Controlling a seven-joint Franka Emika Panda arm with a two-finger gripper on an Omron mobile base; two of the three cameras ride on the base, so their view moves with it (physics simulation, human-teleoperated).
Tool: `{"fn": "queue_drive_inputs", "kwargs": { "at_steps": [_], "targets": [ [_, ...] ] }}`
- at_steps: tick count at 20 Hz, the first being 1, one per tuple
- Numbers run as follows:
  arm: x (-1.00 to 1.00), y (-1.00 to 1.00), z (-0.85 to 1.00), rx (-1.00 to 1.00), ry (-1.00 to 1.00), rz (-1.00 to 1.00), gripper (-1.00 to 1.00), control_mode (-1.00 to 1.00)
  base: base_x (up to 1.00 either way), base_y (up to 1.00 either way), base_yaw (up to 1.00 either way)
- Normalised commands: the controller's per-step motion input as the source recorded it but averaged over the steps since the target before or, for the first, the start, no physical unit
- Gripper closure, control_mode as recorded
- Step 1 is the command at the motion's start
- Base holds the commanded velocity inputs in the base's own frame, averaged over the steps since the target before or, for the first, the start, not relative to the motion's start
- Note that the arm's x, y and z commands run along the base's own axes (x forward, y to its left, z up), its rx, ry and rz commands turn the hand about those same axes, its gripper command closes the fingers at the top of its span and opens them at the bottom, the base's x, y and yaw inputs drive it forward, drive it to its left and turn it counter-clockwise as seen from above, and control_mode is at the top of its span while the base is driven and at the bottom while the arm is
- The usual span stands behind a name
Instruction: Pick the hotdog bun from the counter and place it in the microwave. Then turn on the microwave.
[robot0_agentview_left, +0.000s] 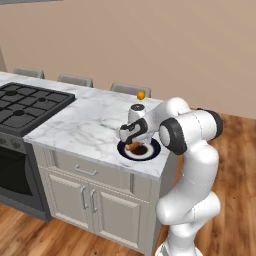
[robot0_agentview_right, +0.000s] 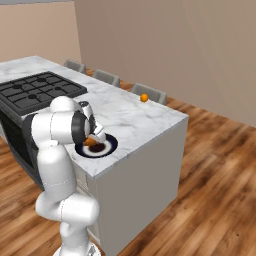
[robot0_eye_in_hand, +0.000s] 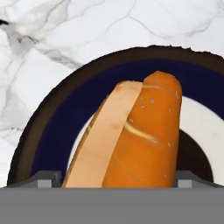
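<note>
The hotdog bun (robot0_eye_in_hand: 131, 140), tan-orange with a paler cut side, lies on a dark blue plate (robot0_eye_in_hand: 52, 131) with a white ring around a dark brown centre. The plate (robot0_agentview_left: 152, 150) sits near the front right corner of the white marble counter (robot0_agentview_left: 85, 125). My gripper (robot0_eye_in_hand: 118, 179) is lowered over the plate with its jaws wide. One fingertip (robot0_eye_in_hand: 48, 179) stands on each side of the bun's near end, close to it. From the base cameras the hand covers most of the bun (robot0_agentview_left: 132, 146) (robot0_agentview_right: 90, 142). The microwave is out of view.
A black gas cooktop (robot0_agentview_left: 25, 105) takes up the counter's left end, with an oven below. A small orange fruit (robot0_agentview_left: 141, 95) lies at the far counter edge, and grey chair backs (robot0_agentview_left: 75, 80) stand behind. The counter ends just right of the plate, above wooden floor (robot0_agentview_right: 215, 190).
</note>
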Motion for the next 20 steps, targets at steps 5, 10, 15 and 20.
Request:
{"fn": "queue_drive_inputs", "kwargs": {
  "at_steps": [5, 10, 15, 20],
  "targets": [
    [0.00, -0.05, -0.24, 0.02, 0.10, -0.04, 1.00, -1.00, 0.00, 0.00, 0.00],
    [0.00, -0.09, -0.24, 0.04, 0.12, -0.04, 1.00, -1.00, 0.00, 0.00, 0.00],
    [-0.04, -0.08, -0.12, 0.02, 0.04, -0.01, 1.00, -1.00, 0.00, 0.00, 0.00],
    [-0.18, 0.00, 0.01, 0.00, -0.04, -0.01, 1.00, -1.00, 0.00, 0.00, 0.00]
  ]
}}
